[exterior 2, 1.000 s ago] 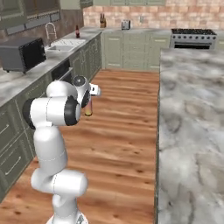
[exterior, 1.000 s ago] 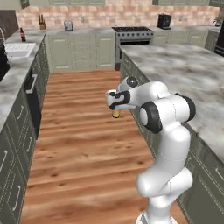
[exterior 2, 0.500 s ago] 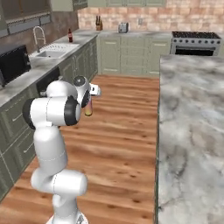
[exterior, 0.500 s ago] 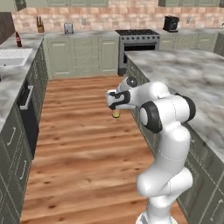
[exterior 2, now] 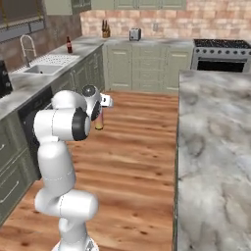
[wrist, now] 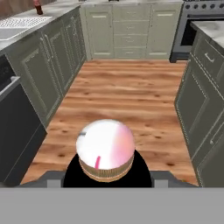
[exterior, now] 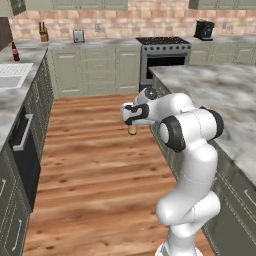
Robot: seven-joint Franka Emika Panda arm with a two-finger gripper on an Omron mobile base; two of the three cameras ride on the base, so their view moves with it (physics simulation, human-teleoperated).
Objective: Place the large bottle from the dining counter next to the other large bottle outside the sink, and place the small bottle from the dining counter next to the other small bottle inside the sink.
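My gripper (exterior: 132,123) is shut on the large bottle (exterior: 132,130), whose orange-yellow end hangs below the hand over the wooden floor. From the right the same bottle (exterior 2: 99,121) shows under the gripper (exterior 2: 100,112). In the hand view the bottle (wrist: 106,148) is seen end-on, white and pink with an orange rim, with the fingers showing on either side of it. The sink (exterior 2: 43,69) with its chrome tap (exterior 2: 27,46) lies on the left counter. A dark brown bottle with a red label (exterior 2: 69,45) stands just beyond it. The dining counter (exterior 2: 211,147) runs along the right.
A stove (exterior: 162,47) sits at the back wall, with a toaster (exterior: 78,36), a knife block (exterior: 44,35) and a coffee machine (exterior: 204,30) on the back counters. Green cabinets (wrist: 52,65) line the left side; the wooden aisle (exterior: 95,165) runs between them and the island.
The whole picture has shifted: the base has moved straight forward, and the sink sits further left in the left base view. The arm keeps its pose with the bottle in hand.
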